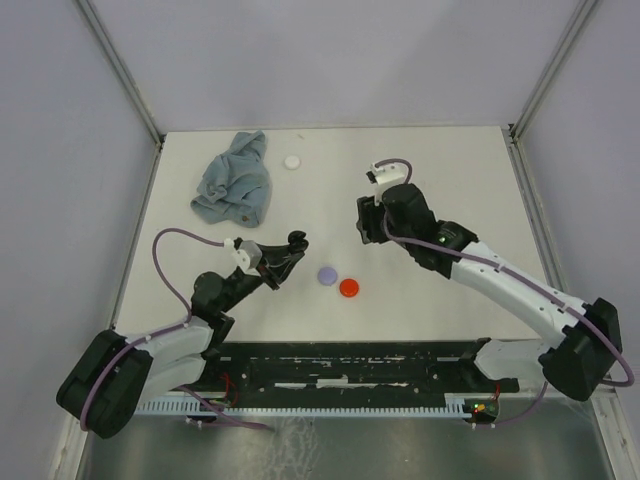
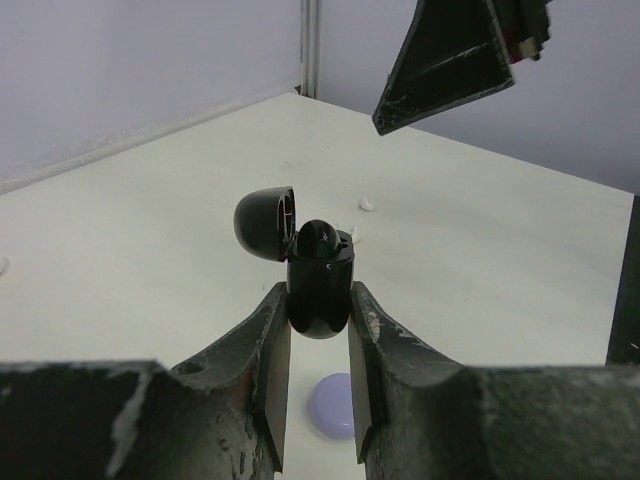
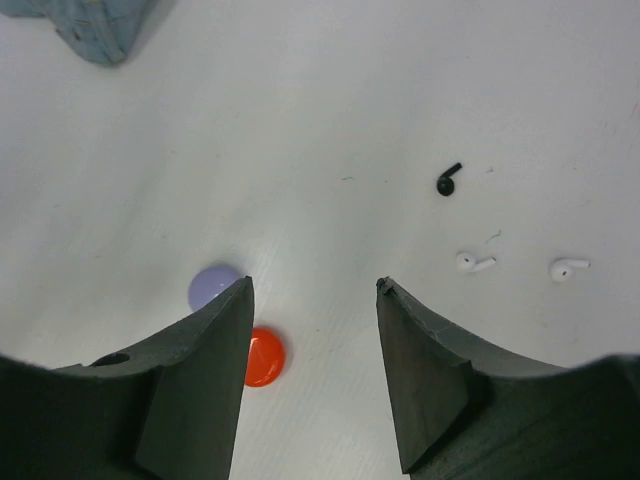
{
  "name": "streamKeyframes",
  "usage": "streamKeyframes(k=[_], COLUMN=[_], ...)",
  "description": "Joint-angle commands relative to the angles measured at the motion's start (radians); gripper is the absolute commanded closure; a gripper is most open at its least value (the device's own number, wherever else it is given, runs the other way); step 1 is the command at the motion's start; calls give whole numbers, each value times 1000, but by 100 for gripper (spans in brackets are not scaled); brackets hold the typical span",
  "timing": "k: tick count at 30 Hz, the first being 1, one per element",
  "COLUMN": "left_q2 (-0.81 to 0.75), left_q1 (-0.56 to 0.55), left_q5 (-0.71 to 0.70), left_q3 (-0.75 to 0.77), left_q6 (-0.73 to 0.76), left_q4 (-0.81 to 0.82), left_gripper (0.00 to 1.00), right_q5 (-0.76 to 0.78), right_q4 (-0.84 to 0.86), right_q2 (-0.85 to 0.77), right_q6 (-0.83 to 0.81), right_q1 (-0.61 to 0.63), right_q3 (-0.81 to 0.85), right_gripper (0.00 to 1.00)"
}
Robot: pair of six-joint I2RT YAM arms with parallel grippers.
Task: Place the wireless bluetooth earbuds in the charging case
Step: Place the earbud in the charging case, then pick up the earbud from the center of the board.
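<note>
My left gripper is shut on a black charging case, held upright above the table with its lid flipped open to the left. A black rounded earbud sits in the case's mouth. From above, the left gripper and case hang left of centre. My right gripper stands open and empty above the table, and in the top view the right gripper is right of the case. On the table lie a black earbud and two white earbuds.
A lavender disc and a red disc lie near the table's middle. A white disc sits at the back beside a crumpled blue cloth. White walls bound the table.
</note>
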Motion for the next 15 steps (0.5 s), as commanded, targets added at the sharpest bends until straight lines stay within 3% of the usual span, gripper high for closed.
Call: streamKeyframes(k=[1, 15], left_q2=[-19, -9], left_q1=[-4, -3], left_q5=[-28, -16], left_q3=[34, 43], left_q6=[40, 43], left_q4=[10, 2], left_gripper=[97, 97], right_q5=[9, -62], right_q4=[-9, 155], right_q2=[95, 499], right_q6=[-72, -60], right_q1=[-93, -292], right_q3=[39, 136], right_gripper=[40, 45])
